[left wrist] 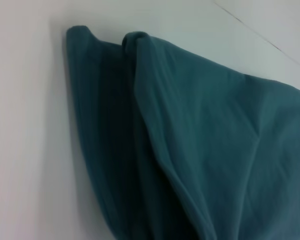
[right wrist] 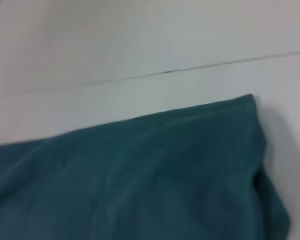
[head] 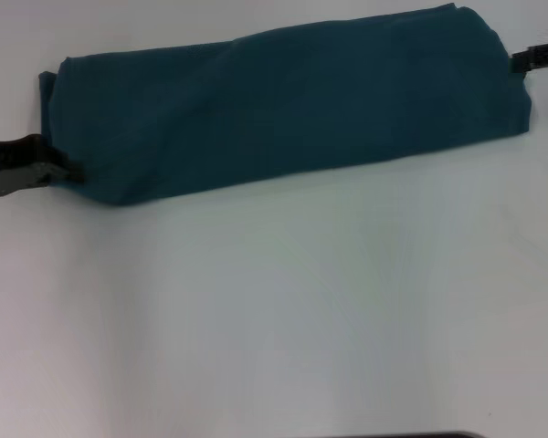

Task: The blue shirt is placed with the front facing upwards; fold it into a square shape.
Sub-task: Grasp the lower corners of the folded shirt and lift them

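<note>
Folded blue shirt (head: 283, 105) on table (head: 274, 310)

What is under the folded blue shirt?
The white table lies under the blue shirt. The left wrist view shows its stacked folded layers; anything inside them is covered.

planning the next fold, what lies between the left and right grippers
Only the blue shirt, folded into a long band, spans from left gripper to right gripper in the head view.

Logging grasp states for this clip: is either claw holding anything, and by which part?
Cannot be told for certain. The left claw sits at the blue shirt's left end and the right claw at its right end, but no view shows whether the fingers of either are closed on cloth.
</note>
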Available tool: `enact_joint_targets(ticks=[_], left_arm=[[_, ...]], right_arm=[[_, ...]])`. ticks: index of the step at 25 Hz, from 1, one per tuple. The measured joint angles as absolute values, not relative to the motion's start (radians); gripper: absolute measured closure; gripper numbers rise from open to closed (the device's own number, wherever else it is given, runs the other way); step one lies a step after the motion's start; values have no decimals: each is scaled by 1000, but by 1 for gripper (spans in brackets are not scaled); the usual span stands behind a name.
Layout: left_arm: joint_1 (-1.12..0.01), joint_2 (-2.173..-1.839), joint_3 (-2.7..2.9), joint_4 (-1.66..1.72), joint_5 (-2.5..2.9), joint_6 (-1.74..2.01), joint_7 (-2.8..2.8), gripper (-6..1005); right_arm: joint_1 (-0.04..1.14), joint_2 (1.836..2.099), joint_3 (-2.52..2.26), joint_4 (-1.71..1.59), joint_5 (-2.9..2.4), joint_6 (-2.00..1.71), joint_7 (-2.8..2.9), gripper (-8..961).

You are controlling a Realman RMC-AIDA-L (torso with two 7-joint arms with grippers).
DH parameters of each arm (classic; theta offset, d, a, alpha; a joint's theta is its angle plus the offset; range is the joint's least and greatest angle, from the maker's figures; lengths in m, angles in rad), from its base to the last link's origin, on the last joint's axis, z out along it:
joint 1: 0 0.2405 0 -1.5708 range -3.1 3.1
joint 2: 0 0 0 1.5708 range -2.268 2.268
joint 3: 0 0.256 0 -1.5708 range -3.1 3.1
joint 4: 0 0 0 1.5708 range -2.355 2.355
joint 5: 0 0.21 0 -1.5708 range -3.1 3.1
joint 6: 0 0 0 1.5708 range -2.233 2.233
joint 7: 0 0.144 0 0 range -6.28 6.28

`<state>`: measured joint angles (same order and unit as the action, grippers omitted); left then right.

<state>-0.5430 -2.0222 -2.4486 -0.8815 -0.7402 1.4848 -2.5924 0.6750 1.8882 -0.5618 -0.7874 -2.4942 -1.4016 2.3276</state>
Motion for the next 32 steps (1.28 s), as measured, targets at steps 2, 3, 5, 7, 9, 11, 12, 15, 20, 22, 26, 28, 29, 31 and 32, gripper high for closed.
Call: enact_joint_targets(ticks=[2,3,5,7,9,11,12,15,20,22,26,28,29,31,32], left_arm=[[-547,-2026,-2446,-884,-741,1485,-2592,986],[-549,-2028,-2444,-885,-741,1486,-2592,986],[-552,-2030,-2444,-888,-741,1486,-2591,987],[-556,-2032,-2444,-888,-741,1486,-2591,987],[-559,-2033,-2445,-888,-742,1485,-2591,987],[-562,-2034,-2447,-888,-743,1483,-2591,987],[-564,-2035,-2447,-888,-743,1482,-2591,986],[-566,-2039,-2444,-888,-744,1480,-2591,986],[-573,-2043,-2447,-888,-744,1477,-2591,987],[-574,-2044,-2446,-888,-744,1477,-2591,986],[-579,-2047,-2444,-888,-744,1476,-2591,985],[-581,-2047,-2447,-888,-744,1477,-2591,984],[-583,-2047,-2447,-888,-744,1478,-2591,984],[-585,-2047,-2447,-888,-744,1481,-2591,984],[-585,-2047,-2447,-888,-744,1483,-2591,984]], right_arm=[[707,1896,-595,-766,-2534,-1364,2342,39],[716,1900,-605,-758,-2549,-1345,2347,39],[727,1910,-619,-737,-2575,-1311,2357,39],[731,1914,-630,-712,-2584,-1284,2362,40],[730,1914,-639,-694,-2585,-1277,2364,40],[724,1915,-642,-689,-2586,-1273,2368,40],[721,1916,-643,-689,-2586,-1269,2369,40],[710,1926,-644,-688,-2586,-1252,2366,40],[700,1931,-654,-682,-2586,-1245,2364,41],[698,1932,-651,-679,-2580,-1239,2360,41],[697,1948,-649,-672,-2574,-1224,2352,41],[693,1954,-645,-678,-2566,-1222,2352,42],[690,1954,-644,-683,-2558,-1222,2352,42],[685,1952,-645,-688,-2551,-1224,2354,42],[684,1949,-647,-688,-2556,-1226,2358,42]])
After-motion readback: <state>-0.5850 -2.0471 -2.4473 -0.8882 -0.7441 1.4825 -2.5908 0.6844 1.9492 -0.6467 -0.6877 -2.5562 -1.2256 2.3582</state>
